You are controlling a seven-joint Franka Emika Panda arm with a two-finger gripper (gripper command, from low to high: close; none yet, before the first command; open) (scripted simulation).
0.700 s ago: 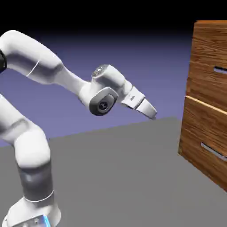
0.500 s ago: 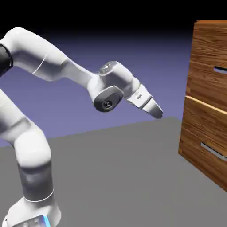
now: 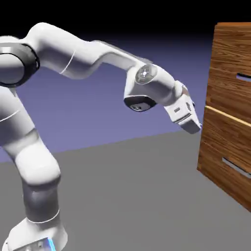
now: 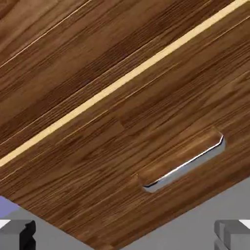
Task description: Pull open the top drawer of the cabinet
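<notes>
Hand (image 3: 195, 127), fingers apart, near the cabinet (image 3: 228, 59), holding nothing.

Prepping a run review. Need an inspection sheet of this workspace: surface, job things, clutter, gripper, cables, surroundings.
Surface: grey table, bare where visible.
Job's things: cabinet at the exterior view's right, cut off by the frame; top drawer looks shut, its handle untouched. Lower drawer shut; the hand view shows its handle below the pale strip.
Clutter: nothing seen.
Gripper: gripper open, empty, near the cabinet front at about strip height; contact cannot be told.
Cables: nothing seen.
Surroundings: plain blue-violet backdrop, dark above.
</notes>
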